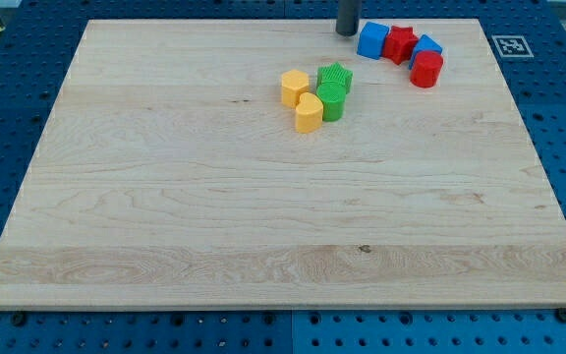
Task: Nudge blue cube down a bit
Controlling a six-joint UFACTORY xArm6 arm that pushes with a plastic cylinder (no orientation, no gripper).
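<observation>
Eight little blocks sit on the wooden board (165,197), all up near the view's top. My tip (347,32) is at the top edge, just to the left of the blue cube (372,40) and very close to it; I cannot tell if they touch. I have no claw, only a dark rod, so nothing is spread or pinching. The blue cube touches a red block (399,44) on its right. Next comes another blue block (425,47) with a red round block (426,70) just below it. More to the left and lower down sit four blocks in a bunch: a yellow block (295,88), a yellow heart-like block (309,113), a green block (335,78) and a green round block (331,101). The bunch is well apart from my tip.
</observation>
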